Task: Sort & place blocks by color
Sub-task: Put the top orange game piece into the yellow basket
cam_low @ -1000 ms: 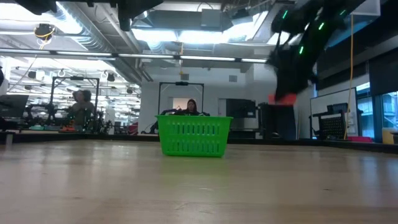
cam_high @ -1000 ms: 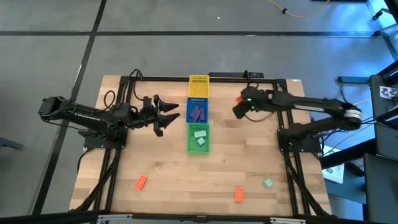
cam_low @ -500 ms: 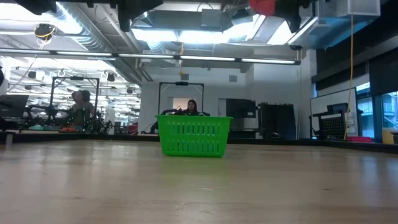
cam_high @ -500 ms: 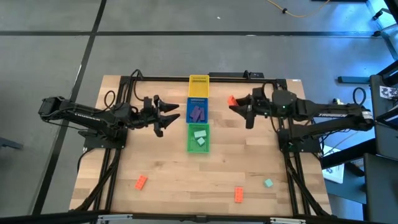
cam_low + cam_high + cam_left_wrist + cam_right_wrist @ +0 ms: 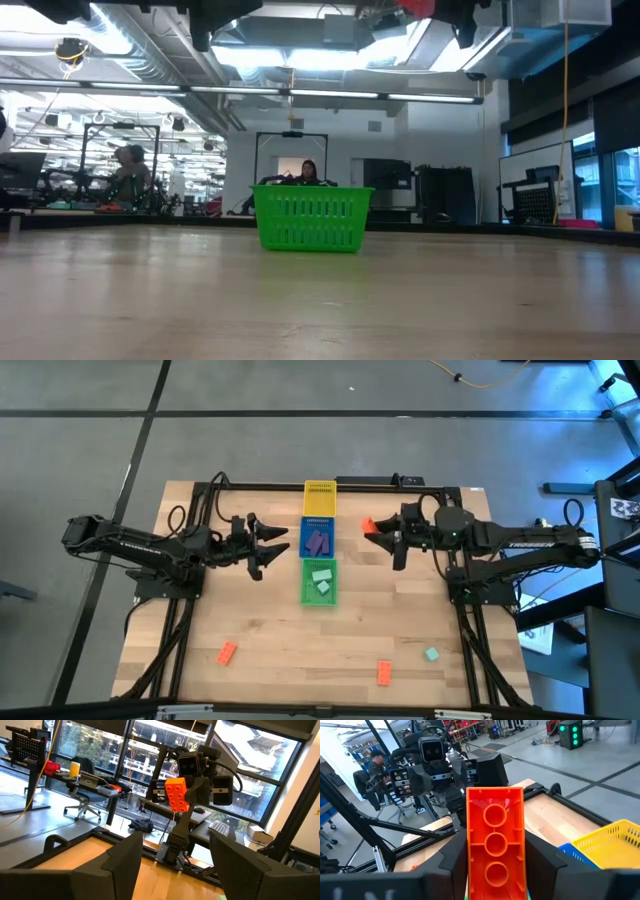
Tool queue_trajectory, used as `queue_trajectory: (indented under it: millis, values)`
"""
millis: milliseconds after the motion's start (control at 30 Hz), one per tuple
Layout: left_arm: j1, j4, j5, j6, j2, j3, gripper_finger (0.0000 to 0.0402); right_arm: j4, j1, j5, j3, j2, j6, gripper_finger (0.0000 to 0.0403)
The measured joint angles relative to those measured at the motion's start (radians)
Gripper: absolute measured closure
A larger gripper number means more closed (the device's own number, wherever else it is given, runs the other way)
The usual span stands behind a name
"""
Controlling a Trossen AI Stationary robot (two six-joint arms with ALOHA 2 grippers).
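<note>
The right gripper [image 5: 379, 536] has edged toward the baskets, fingers clamped on an orange block [image 5: 368, 524]; left fingers apart.

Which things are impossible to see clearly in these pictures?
- Number of purple blocks in the blue tray: too small in the high view.
- Yellow tray contents: too small there; its wall hides them in the right wrist view.
- Right gripper with orange block: cut by the low view's top edge.

Yellow tray [image 5: 319, 499]; blue tray [image 5: 318, 541], purple blocks [image 5: 317, 542]; green tray [image 5: 319, 597], mint blocks [image 5: 321, 581]; orange-red block [image 5: 494, 842]; dark arms.
</note>
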Motion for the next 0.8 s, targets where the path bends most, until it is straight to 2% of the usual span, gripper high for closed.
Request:
queue_trajectory:
  millis: [633,800]
  values:
    - [0.0,0.001,0.0,-0.004,0.0,0.0,0.0179,0.0,0.0,0.001,0.001,0.002,-0.006,0.0261]
    - [0.0,0.002,0.0,-0.003,0.0,0.0,0.0179,0.033,-0.004,0.006,0.006,0.055,-0.004,0.0261]
